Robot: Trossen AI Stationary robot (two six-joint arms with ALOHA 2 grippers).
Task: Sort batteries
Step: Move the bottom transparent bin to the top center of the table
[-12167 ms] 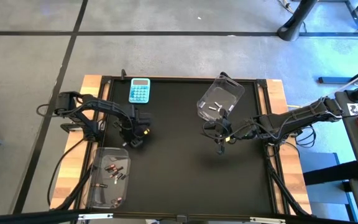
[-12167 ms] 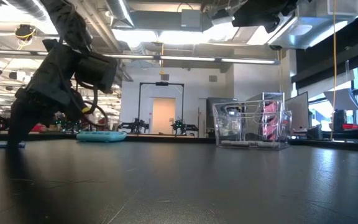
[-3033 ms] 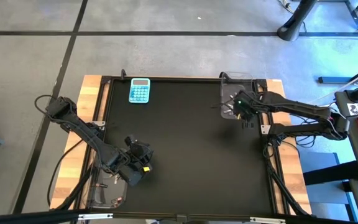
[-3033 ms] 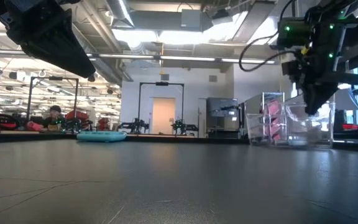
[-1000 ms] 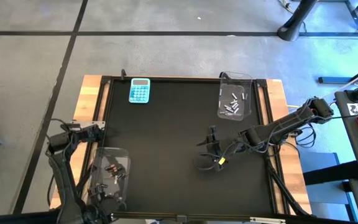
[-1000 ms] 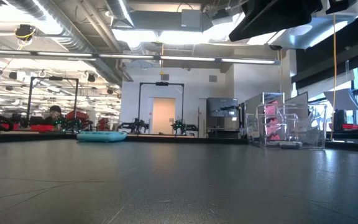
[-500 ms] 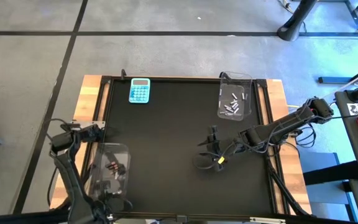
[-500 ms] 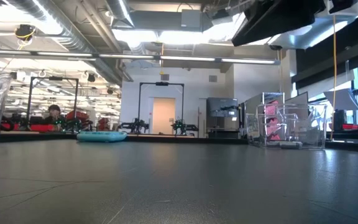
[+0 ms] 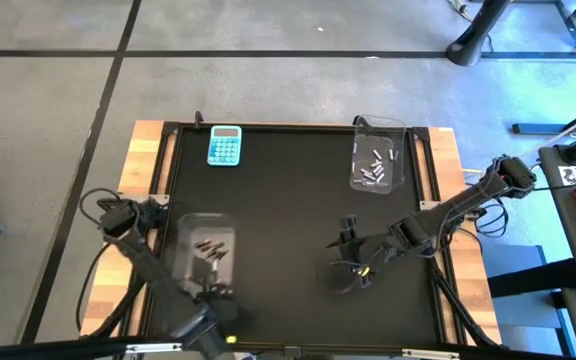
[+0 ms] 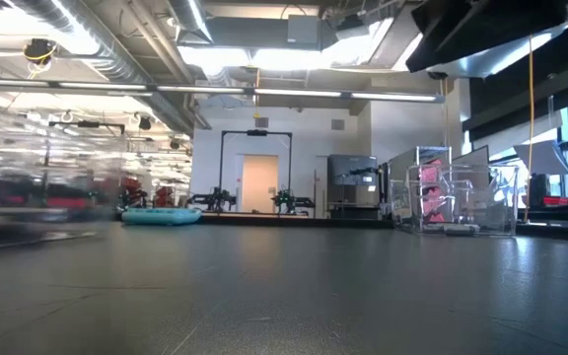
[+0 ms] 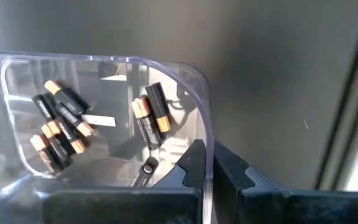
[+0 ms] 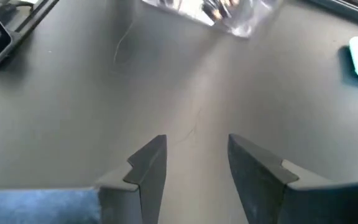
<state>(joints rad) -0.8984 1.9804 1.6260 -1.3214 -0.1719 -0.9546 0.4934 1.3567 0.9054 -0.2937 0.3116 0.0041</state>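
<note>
A clear plastic bin (image 9: 203,255) (image 11: 104,68) holds several dark batteries with copper ends (image 11: 61,124) (image 9: 211,248). It shows as a blur at the left of the low view (image 10: 37,197). My left gripper (image 9: 213,293) (image 11: 210,168) is at the bin's near end, shut on its wall. A second clear bin (image 9: 378,162) (image 10: 452,202) stands on the mat near the far right corner with several silvery batteries (image 9: 373,170) in it. My right gripper (image 9: 343,258) (image 12: 194,149) is open over bare mat, right of centre, touching nothing. My left gripper pinches the bin's clear wall (image 11: 209,146) at a rounded corner of its near end, one finger (image 11: 193,163) inside the bin and one finger (image 11: 230,171) outside. It reaches in from the table's near side. Whether the bin's bottom is on the mat, I cannot tell.
A light-blue calculator (image 9: 224,145) (image 10: 161,215) lies at the mat's far edge, left of centre. The black mat (image 9: 278,210) is bare through its middle. Wooden table edges (image 9: 143,145) and cables run along both sides.
My left gripper, shut on the bin's wall, has carried the bin with the dark batteries from the near left corner toward the table's right and somewhat toward the far edge; the bin is blurred with motion. My right gripper has drifted slightly toward the near right.
</note>
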